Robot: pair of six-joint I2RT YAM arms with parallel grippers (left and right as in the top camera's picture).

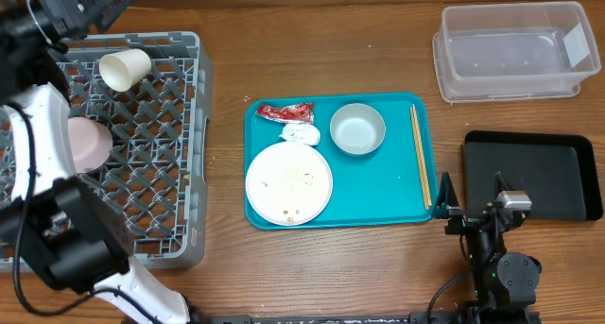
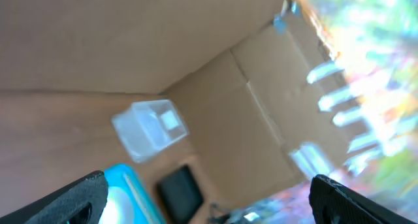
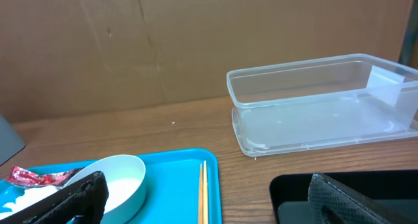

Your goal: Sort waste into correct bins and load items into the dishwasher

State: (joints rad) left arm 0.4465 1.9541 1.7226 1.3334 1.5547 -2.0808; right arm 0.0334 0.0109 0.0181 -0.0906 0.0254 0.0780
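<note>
We see left hand [image 2: 209, 199], 10 o'clock by the dish rack [image 1: 151, 144], and right hand [image 3: 204, 201], 4 o'clock, both spread wide, empty.

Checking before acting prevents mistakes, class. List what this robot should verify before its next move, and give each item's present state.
1. Right gripper open, empty: ok.
2. Left gripper open, empty: ok.
3. Clear tub unblocked: ok.
4. Red wrapper uncovered on teal tray: ok.
5. Large plate free of crumbs: not ok.
6. Bowl in dish rack seated steadily: cannot tell, arm covers it.
</note>
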